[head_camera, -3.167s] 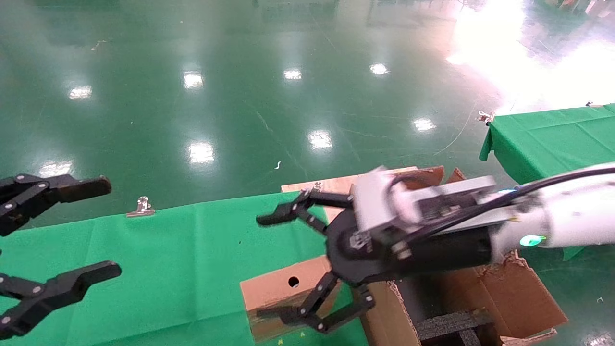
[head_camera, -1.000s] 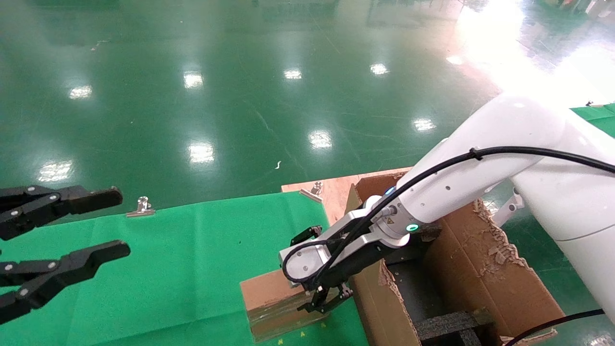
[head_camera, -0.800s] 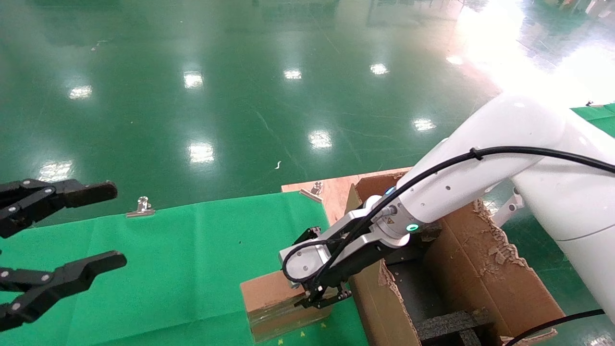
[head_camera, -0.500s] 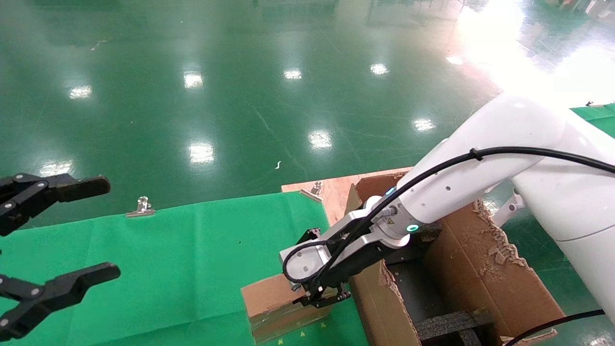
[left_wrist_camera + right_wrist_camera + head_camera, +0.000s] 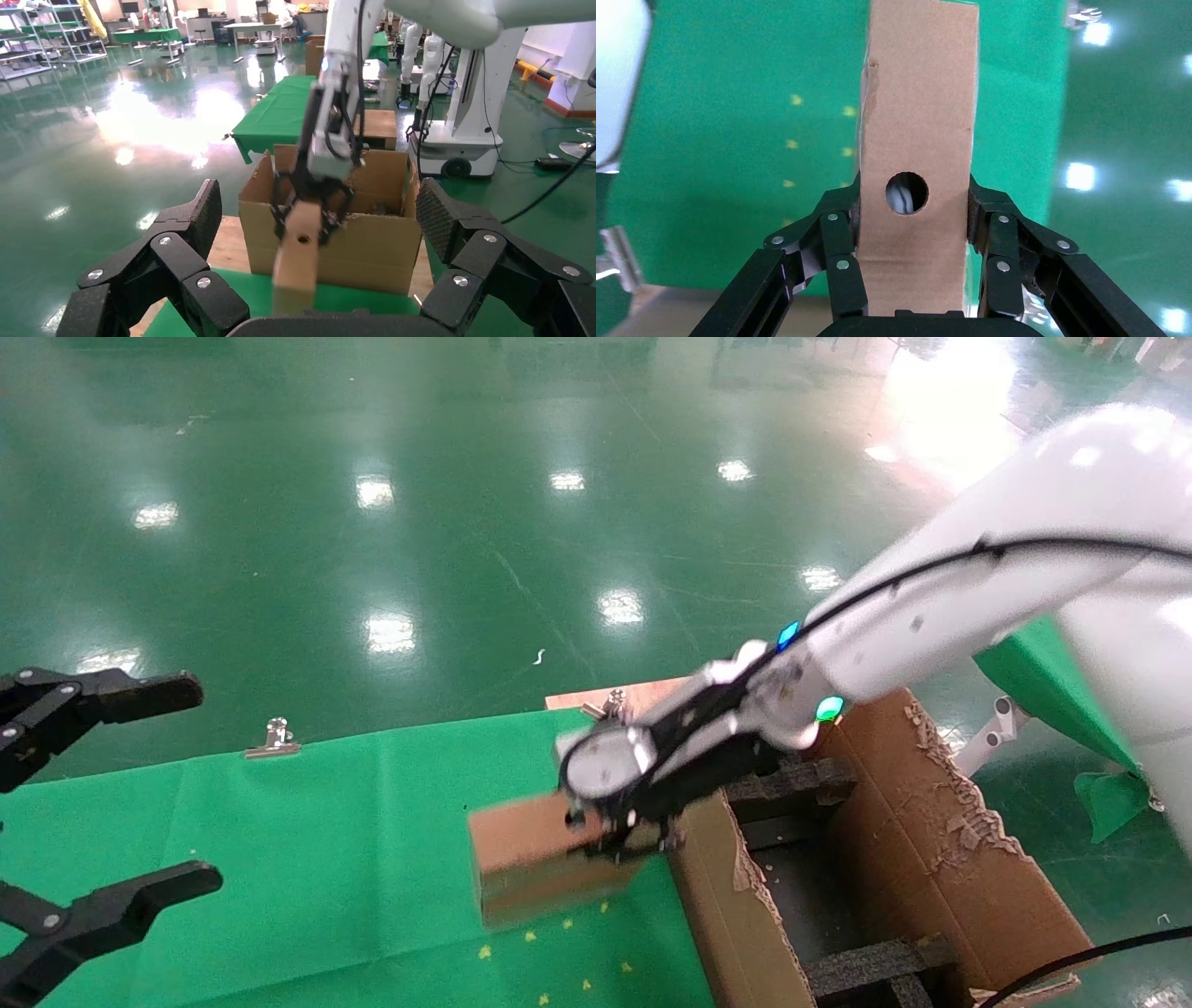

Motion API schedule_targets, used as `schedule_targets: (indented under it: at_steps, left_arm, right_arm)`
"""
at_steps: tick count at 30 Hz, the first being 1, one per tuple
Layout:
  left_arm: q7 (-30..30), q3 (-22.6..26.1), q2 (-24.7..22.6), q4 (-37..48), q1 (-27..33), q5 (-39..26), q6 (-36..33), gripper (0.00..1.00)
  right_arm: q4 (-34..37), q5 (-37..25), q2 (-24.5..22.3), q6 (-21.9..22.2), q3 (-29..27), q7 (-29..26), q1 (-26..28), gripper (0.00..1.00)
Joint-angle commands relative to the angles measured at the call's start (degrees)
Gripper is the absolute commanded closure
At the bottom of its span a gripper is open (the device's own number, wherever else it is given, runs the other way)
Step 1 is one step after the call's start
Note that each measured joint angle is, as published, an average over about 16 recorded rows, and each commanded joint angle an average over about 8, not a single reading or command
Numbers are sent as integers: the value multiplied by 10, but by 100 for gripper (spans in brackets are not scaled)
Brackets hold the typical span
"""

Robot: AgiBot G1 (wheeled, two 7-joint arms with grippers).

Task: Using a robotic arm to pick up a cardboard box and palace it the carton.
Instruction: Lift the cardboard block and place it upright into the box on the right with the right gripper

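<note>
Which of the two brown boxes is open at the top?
The big carton beside the table, with torn flaps and black foam inside. The small box in the right gripper is taped shut.

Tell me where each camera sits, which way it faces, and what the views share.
Head view: high on the robot, looking down at the green table; both arms show.
Left wrist view: behind the open left hand, parked at the table's left, facing the carton.
Right wrist view: behind the right hand, looking down along the cardboard box.
Shared: all three show that box clamped in the right hand, off the table.
</note>
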State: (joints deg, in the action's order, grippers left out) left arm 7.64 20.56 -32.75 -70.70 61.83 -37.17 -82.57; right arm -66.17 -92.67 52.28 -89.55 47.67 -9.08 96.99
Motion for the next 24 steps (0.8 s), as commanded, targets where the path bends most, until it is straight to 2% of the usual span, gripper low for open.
schedule_targets:
  at_steps: [1, 8, 15, 24]
  left_arm:
    - [0, 0, 0, 0, 0, 0, 0, 0]
    - [0, 0, 0, 0, 0, 0, 0, 0]
    - [0, 0, 0, 0, 0, 0, 0, 0]
    - [0, 0, 0, 0, 0, 0, 0, 0]
  right_arm:
    - [12, 5, -2, -3, -5, 3, 19, 100]
    - [85, 36, -10, -13, 5, 48, 116, 100]
    - [170, 77, -16, -17, 47, 109, 210, 100]
    - [252, 135, -25, -19, 124, 153, 260, 100]
